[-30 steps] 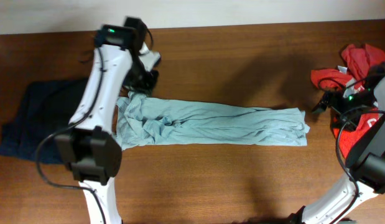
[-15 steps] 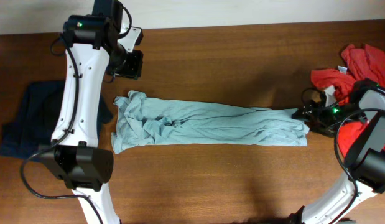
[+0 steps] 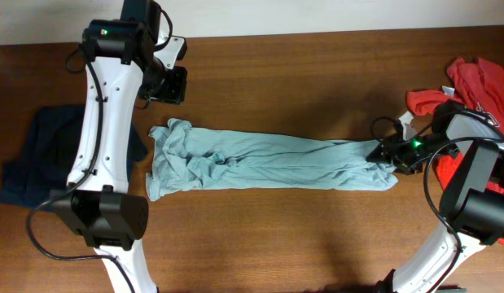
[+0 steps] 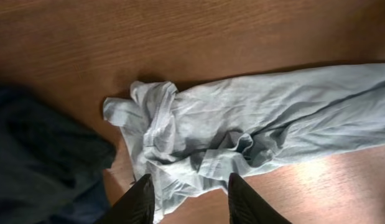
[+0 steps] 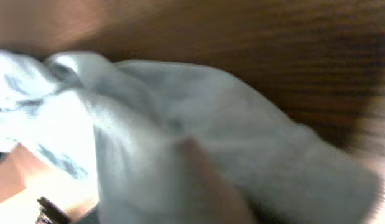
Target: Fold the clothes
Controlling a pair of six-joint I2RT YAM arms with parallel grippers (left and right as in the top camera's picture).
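The teal T-shirt [image 3: 268,163] lies on the table [image 3: 300,73] as a long narrow band. Its long axis runs side to side in my overhead view, with the bunched end toward the navy garment [image 3: 40,163] and the other toward the red shirt [image 3: 471,89]. My left gripper [image 4: 191,190] hangs above the bunched end, fingers spread and empty. My right gripper [image 3: 390,152] sits at the opposite end; its camera is blurred with cloth, so I cannot tell whether it is clamped.

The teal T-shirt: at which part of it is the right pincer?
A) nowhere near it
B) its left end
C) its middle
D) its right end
D: the overhead view shows the right pincer at the right end of the teal T-shirt.
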